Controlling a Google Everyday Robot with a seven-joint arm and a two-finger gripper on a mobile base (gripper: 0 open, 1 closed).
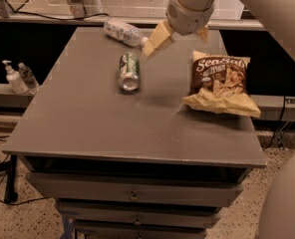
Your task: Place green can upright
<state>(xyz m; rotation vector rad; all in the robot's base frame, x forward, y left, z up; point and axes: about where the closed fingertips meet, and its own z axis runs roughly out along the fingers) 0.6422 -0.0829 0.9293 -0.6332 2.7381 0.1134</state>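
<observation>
Since the green can [129, 71] lies on its side on the table [87, 118], gripper [178, 40] hovers behind-right of it, fingers spread, empty. Suggest: drop across the can's body, stay clear of the bottle [122, 32], grip mid-length, tip upright.

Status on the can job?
Gripper aloft beside bottle, jaws open. Green can on its side, not held. Chip bag nearby, not touching it.
</observation>
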